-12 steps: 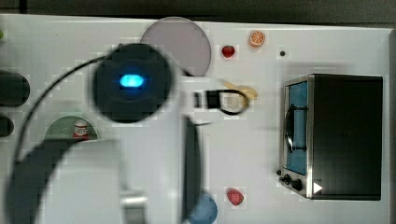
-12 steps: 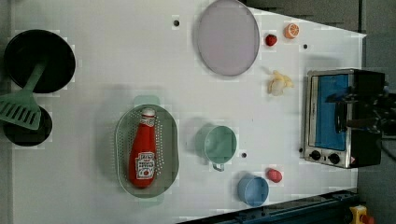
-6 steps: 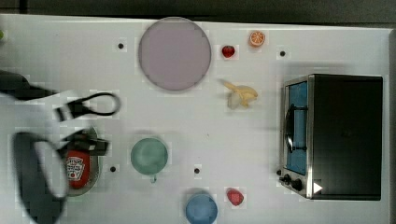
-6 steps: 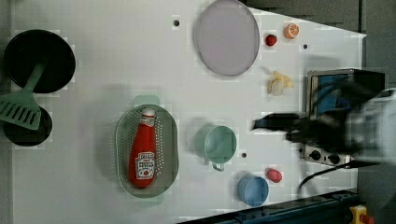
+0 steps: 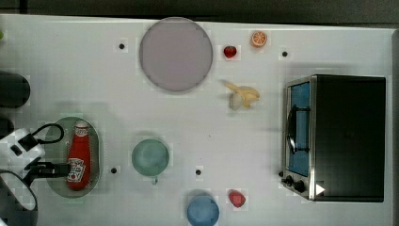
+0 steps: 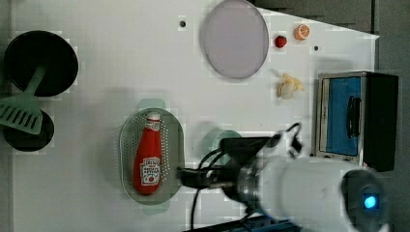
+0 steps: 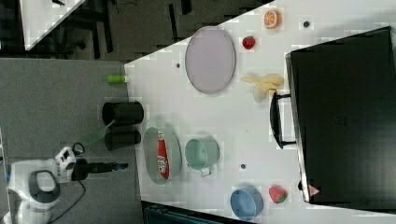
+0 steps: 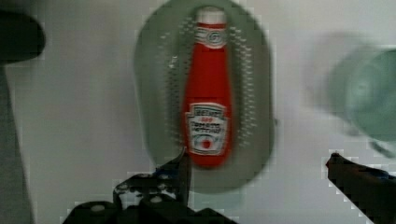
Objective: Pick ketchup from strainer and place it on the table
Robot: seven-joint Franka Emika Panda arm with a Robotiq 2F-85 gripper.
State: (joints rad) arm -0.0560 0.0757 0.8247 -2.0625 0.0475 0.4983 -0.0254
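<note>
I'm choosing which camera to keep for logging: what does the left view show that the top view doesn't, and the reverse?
Left view alone: a green spatula resting on a black round pan, and the arm's white body reaching in over the green cup.
Top view alone: the green cup unobstructed, and the blue bowl with a red fruit piece beside it.
Both: the ketchup lying in the strainer, the open gripper by the bottle's base, the grey plate, the banana and the toaster oven.
</note>
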